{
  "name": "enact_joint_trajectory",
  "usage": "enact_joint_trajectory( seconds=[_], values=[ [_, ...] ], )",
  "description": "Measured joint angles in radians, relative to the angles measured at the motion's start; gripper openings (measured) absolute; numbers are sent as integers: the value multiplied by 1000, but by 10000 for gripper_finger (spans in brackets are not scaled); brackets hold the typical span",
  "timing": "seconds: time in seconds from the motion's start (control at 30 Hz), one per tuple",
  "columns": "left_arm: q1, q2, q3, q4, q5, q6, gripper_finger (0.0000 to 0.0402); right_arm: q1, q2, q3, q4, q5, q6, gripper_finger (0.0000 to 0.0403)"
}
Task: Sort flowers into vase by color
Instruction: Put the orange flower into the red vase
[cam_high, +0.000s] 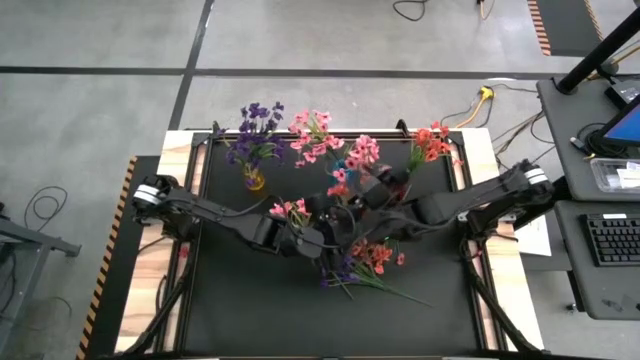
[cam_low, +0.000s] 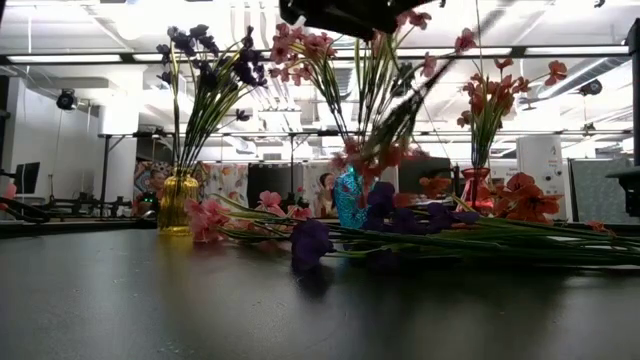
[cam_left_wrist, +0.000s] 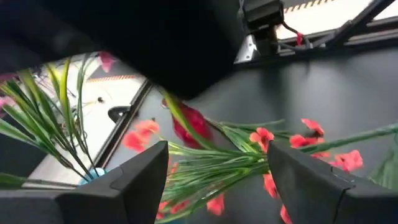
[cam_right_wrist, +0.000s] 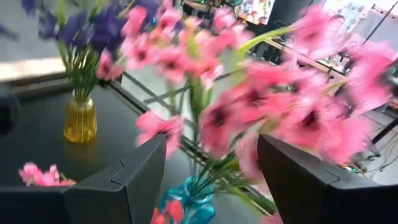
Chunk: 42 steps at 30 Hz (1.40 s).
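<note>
Currently, left gripper (cam_left_wrist: 217, 171): jaws apart, nothing between, over loose flowers (cam_high: 365, 262) at 6 o'clock.
Right gripper (cam_right_wrist: 211, 180): jaws apart around pink sprig (cam_right_wrist: 249, 118).
Writing: none legible.

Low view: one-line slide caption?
Purple flowers in yellow vase, pink in blue vase, loose sprigs on table.

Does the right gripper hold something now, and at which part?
It cannot be told. The right gripper has its fingers apart around the stems of the pink artificial flowers above the blue glass vase; blur hides any contact.
</note>
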Motion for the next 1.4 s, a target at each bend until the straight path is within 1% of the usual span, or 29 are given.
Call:
enact_joint_trajectory(
  seconds=[0.07, 0.23, 0.3, 0.43, 0.53, 0.7, 0.77, 0.87, 0.93, 1.0, 1.1, 1.2, 1.27, 1.37, 1.4],
  values=[
    [-9, -9, -1, -27, -9, -11, 259, 0, 33, 0, 0, 1, 0, 246],
    [-37, -31, -6, -76, -85, -22, 259, 2, 87, 27, 2, 10, 20, 246],
    [-45, -37, -21, -75, -89, -31, 259, 4, 99, 34, 3, 24, 39, 246],
    [-57, -51, -90, 30, -103, -30, 256, 4, 113, 34, 2, 29, 81, 247],
    [-67, -76, -167, 143, -135, -4, 242, 5, 119, 34, 2, 46, 102, 246],
    [-68, -129, -294, 397, -131, 42, 208, 8, 132, 34, 6, 50, 150, 238],
    [-68, -142, -339, 467, -128, 48, 193, 8, 142, 33, 7, 49, 153, 235],
    [-64, -148, -385, 542, -76, 48, 172, 8, 154, 33, 22, 50, 152, 231],
    [-60, -142, -394, 576, -39, 47, 159, 8, 164, 33, 46, 51, 146, 231],
    [-57, -131, -394, 596, -32, 46, 148, 8, 170, 32, 59, 51, 132, 231],
    [-54, -115, -395, 600, -34, 47, 133, 8, 171, 32, 64, 51, 126, 230],
    [-54, -113, -395, 603, -64, 55, 112, 8, 171, 33, 64, 55, 126, 231],
    [-55, -113, -397, 605, -79, 67, 84, 7, 171, 33, 63, 55, 121, 230],
    [-58, -113, -399, 606, -79, 88, 22, 8, 171, 33, 63, 53, 117, 231],
    [-58, -113, -400, 606, -67, 89, 12, 8, 171, 33, 63, 53, 116, 231]
  ],
)
